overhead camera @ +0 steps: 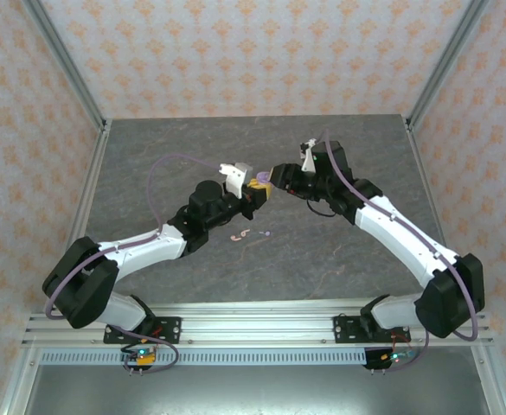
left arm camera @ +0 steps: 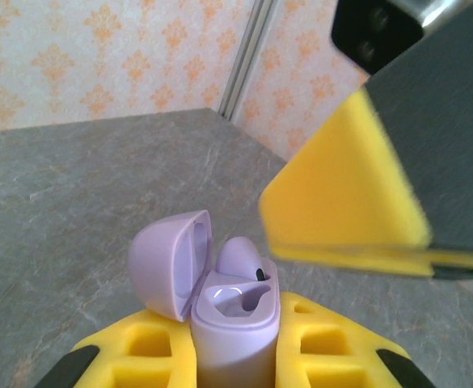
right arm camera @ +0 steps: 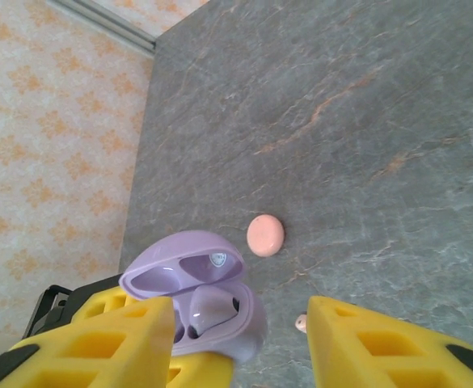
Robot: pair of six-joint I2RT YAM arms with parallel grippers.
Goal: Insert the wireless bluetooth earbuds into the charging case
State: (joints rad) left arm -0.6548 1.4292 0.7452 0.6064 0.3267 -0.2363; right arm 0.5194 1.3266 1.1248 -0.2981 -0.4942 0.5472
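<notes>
The left gripper (left arm camera: pixel 234 343) was seen clamped on the small lilac plastic charging case (left arm camera: pixel 234 323). The case's body was pressed upright between the two yellow foam pads (left arm camera: pixel 143 343), and the arm was raised above the middle of the grey stone-patterned table (overhead camera: pixel 149 156). The rounded lid (left arm camera: pixel 171 263) of the case was swung open to one side. One lilac stemmed earbud (left arm camera: pixel 240 255) was seated in a well of the case, its rounded head standing above the rim, while the neighbouring well was shown as a glossy hollow. The right gripper (right arm camera: pixel 240 327) was held just beside the case, facing the left one. Its yellow fingers (right arm camera: pixel 382 347) were spread apart with nothing gripped between them, and the open case was seen just past its fingertips. In the overhead view, two pale pink stemmed earbuds (overhead camera: pixel 240 235) were laid close together on the table, nearer the grippers than the arm bases. A second lilac earbud (overhead camera: pixel 266 233) was laid just to their right, and all three were apart from both grippers. In the right wrist view a round pale pink case (right arm camera: pixel 265 234) was seen lying on the table beyond the lilac case. A small pale pink object (right arm camera: pixel 301 323) was glimpsed beside the right-hand finger, with too little of it shown for it to be named.
</notes>
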